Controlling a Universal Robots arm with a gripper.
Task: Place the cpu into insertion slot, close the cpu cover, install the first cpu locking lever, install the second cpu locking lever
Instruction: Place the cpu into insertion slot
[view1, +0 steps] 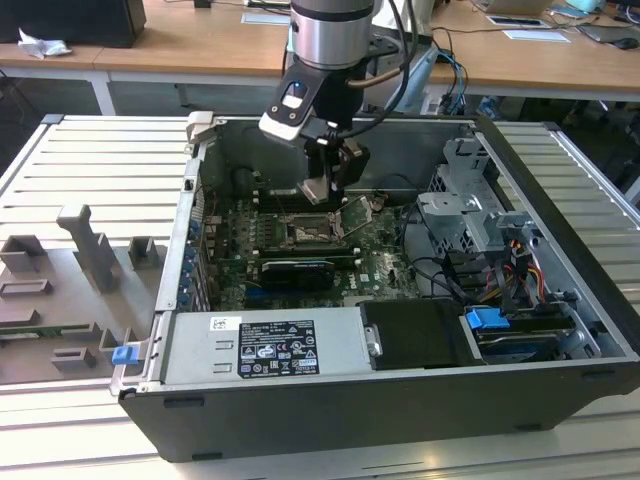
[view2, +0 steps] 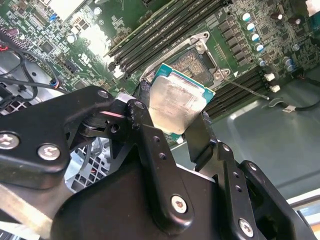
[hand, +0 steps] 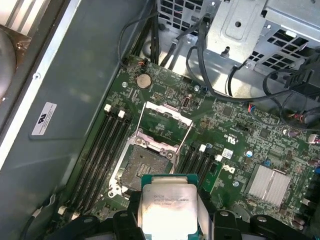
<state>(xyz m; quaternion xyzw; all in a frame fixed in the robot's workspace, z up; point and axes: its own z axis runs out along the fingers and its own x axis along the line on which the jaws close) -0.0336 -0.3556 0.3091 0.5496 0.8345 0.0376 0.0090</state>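
My gripper (view1: 322, 192) is shut on the cpu (view1: 316, 187), a flat silver-faced chip with a green edge, and holds it above the motherboard inside the open computer case. In both wrist views the cpu (view2: 175, 102) (hand: 167, 204) sits between the black fingers (view2: 150, 140), tilted and just short of the insertion slot (hand: 143, 167) (view2: 194, 59). The slot (view1: 304, 232) is open and dark, with nothing in it. The cpu cover (hand: 165, 122) (view1: 357, 211) stands raised on its hinge at the slot's right edge in the exterior view. A thin wire locking lever (view2: 246, 88) sticks out beside the slot.
Long black memory slots (hand: 102, 150) (view2: 165, 25) run on both sides of the socket. A metal drive cage (view1: 470, 215) and loose cables (hand: 200, 65) lie at the exterior view's right. The power supply (view1: 265, 345) fills the near side. A grey fixture (view1: 70, 280) sits outside the case.
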